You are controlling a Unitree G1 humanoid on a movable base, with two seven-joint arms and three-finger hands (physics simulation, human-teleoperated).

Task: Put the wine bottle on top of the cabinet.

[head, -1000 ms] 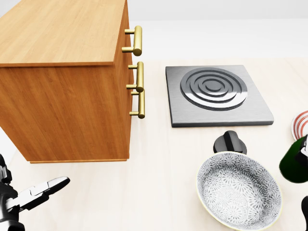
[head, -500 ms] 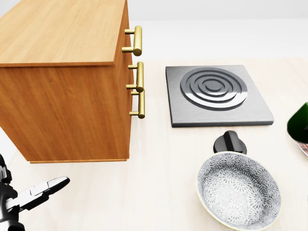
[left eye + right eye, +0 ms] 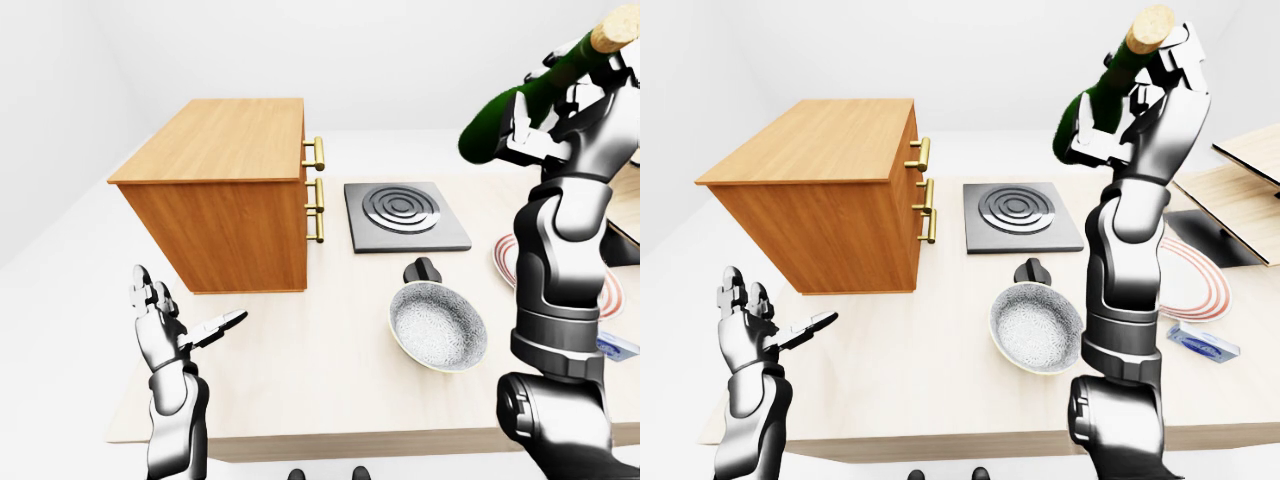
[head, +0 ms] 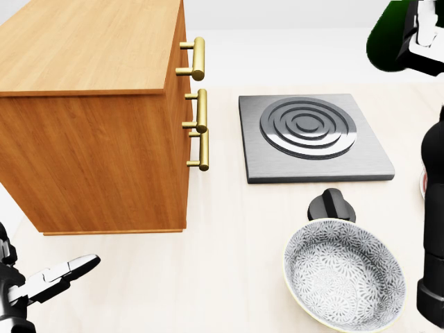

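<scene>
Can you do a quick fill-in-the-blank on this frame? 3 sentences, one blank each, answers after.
1. The right hand holds the wine bottle raised and tilted, its ___ end uppermost.
2. The left hand hangs low over the table with its fingers ___.
3. In the left-eye view, the stove plate lies to the ___ of the cabinet.

Answers: cork; open; right

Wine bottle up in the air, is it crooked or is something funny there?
Yes, the wine bottle is tilted, cork end up toward the right in the right-eye view, gripped high by the right hand. Nothing has spilled. The cabinet looks straight.
</scene>
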